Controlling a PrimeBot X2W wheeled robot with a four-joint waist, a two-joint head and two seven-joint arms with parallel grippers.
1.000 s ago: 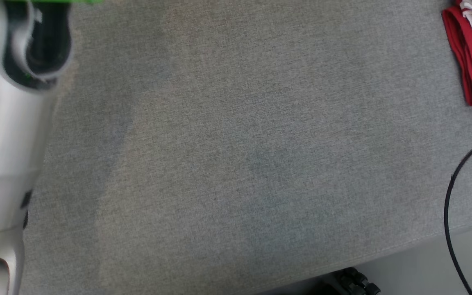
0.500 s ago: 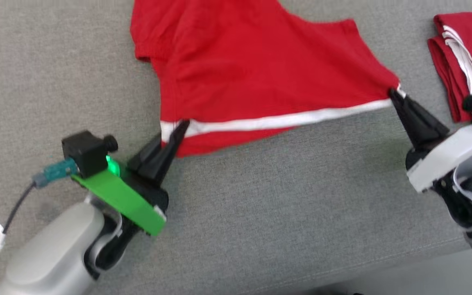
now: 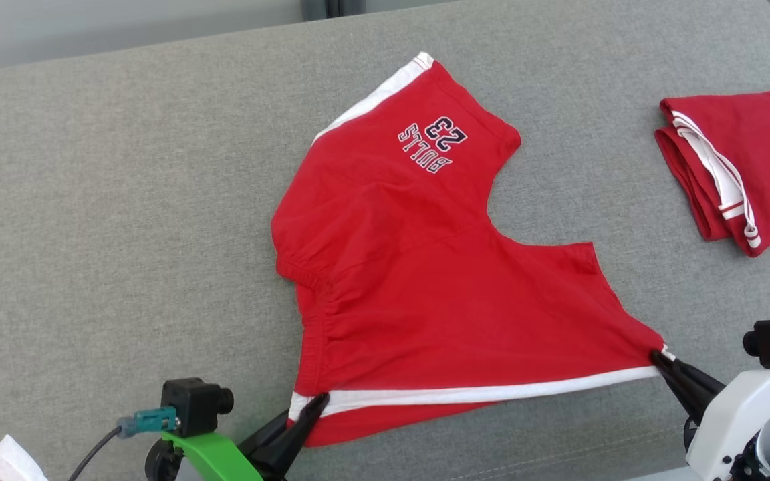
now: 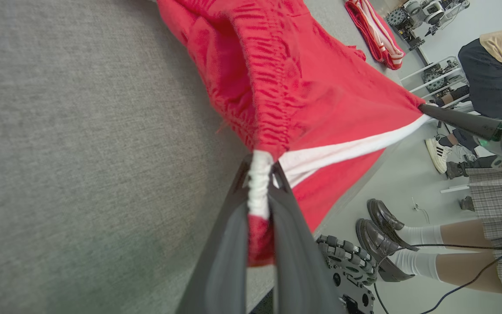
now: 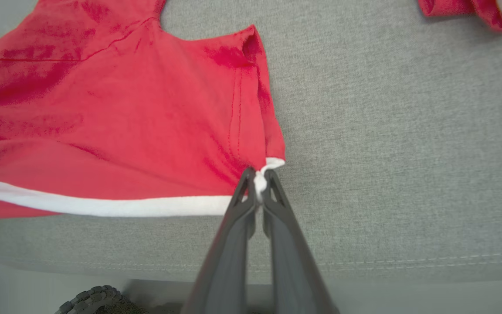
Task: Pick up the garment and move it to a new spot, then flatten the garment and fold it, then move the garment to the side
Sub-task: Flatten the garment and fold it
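Reaching in from lower left, left gripper [image 3: 317, 402] angles up-right, fingers low over the gray padded surface [image 3: 124, 200], clenched on the white-striped waistband corner of the red shorts [image 3: 425, 287]. Shorts lie spread mid-surface, waistband to the left, "BULLS 23" leg toward the far edge, white side stripe pulled taut along the near edge between both claws. Right gripper [image 3: 658, 355] comes in from lower right, angled up-left, clamped on the stripe's hem corner. At far right, well apart, lies a folded red garment [image 3: 739, 153].

A folded red cloth [image 3: 759, 153], perhaps shorts, lies on the grey cushion [image 3: 124, 200].
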